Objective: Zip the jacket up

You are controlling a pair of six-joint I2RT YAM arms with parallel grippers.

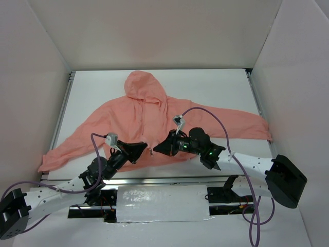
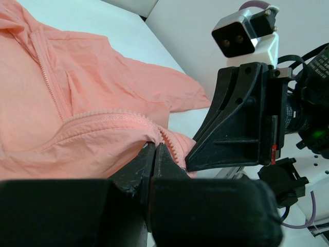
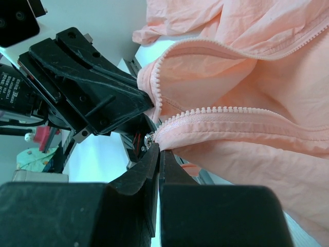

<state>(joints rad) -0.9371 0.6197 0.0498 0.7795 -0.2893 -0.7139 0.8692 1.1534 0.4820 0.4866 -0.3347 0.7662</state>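
Observation:
The salmon-pink hooded jacket (image 1: 154, 121) lies spread on the white table, hood at the far end, front unzipped. My left gripper (image 1: 140, 149) is shut on the bottom hem of one zipper edge (image 2: 149, 135), pinching fabric beside the pink teeth (image 2: 172, 147). My right gripper (image 1: 160, 148) is shut on the other zipper edge (image 3: 216, 117) at the hem, next to the small metal zipper end (image 3: 149, 139). Both grippers meet at the jacket's near hem, almost touching each other.
The sleeves spread left (image 1: 64, 152) and right (image 1: 241, 123). White walls enclose the table (image 1: 216, 85). A metal rail (image 1: 169, 180) runs along the near edge by the arm bases. The right gripper shows close in the left wrist view (image 2: 241, 123).

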